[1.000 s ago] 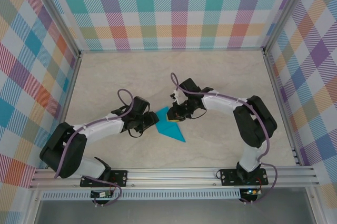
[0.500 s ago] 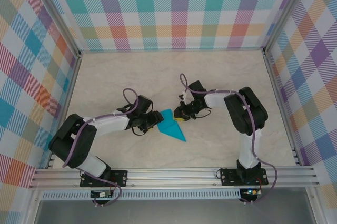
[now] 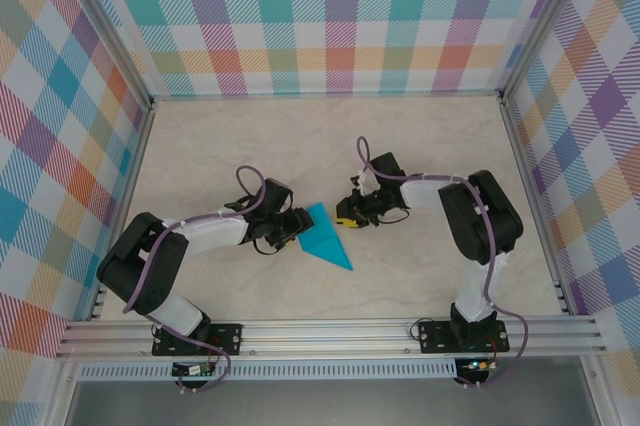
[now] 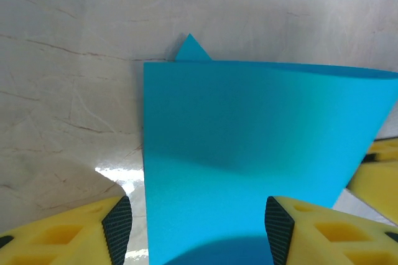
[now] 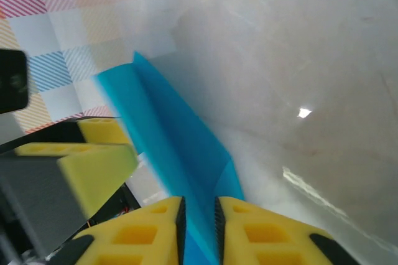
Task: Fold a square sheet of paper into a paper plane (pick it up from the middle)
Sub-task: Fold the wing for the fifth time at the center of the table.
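Against a second ago, we see the right gripper [image 3: 346, 219] has pulled rightward and now sits just beside the far corner of the paper [image 3: 323, 238]. The left gripper [image 3: 292, 230] has closed in on the paper's left edge. The paper lies as a folded triangle near the middle of the table [image 3: 430, 146], its long point toward the near edge. The left jaws stand wide, released, straddling the sheet. In the right wrist view the fingers [image 5: 152, 231] are only a slit apart with the paper's edge in the gap; we cannot tell whether they pinch it. Plaid walls [image 3: 330, 16] ring the table.
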